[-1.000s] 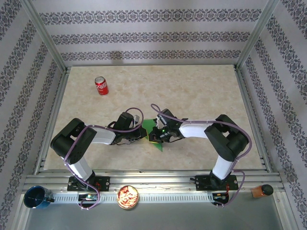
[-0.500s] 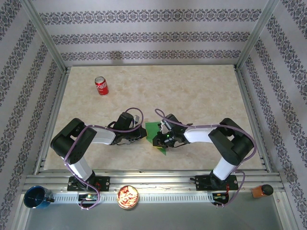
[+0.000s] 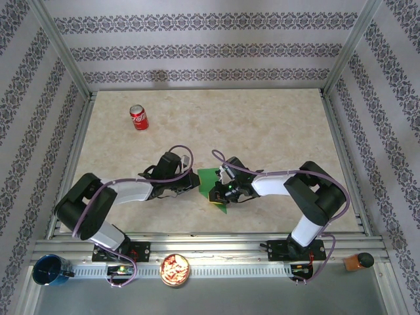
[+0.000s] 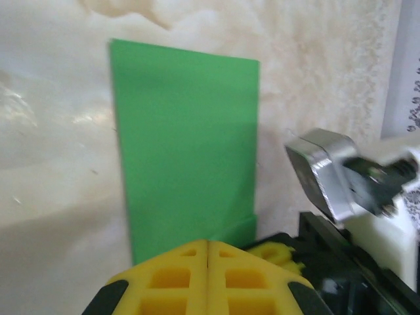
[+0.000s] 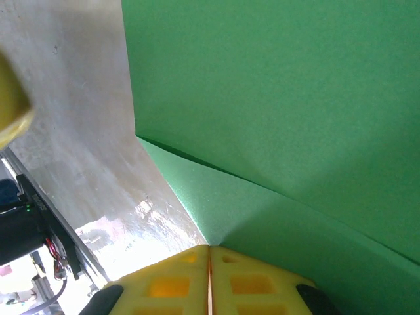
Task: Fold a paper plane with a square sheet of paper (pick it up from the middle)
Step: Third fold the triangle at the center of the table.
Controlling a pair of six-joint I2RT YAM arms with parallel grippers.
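Note:
The square sheet of paper (image 3: pixel 210 178) lies on the table between my two grippers, bright green and folded, with a pointed end (image 3: pixel 221 206) toward the near edge. In the left wrist view the sheet (image 4: pixel 187 144) is a flat rectangle. My left gripper (image 4: pixel 208 244) is shut, its tips over the sheet's left edge. From above, the left gripper (image 3: pixel 195 184) sits at the sheet's left side and my right gripper (image 3: pixel 216 192) at its near right. In the right wrist view the right gripper (image 5: pixel 210 247) is slightly open where the creases of the paper (image 5: pixel 282 98) meet, one flap raised.
A red soda can (image 3: pixel 138 117) stands at the far left of the table. On the near rail are a blue cup (image 3: pixel 49 270), a bowl of snacks (image 3: pixel 175 270) and a brown object (image 3: pixel 358 261). Metal frame posts edge the table.
My right gripper has dropped toward the near edge along the paper and pulled it slightly. The left arm's elbow has swung out to the left while its gripper stayed at the sheet.

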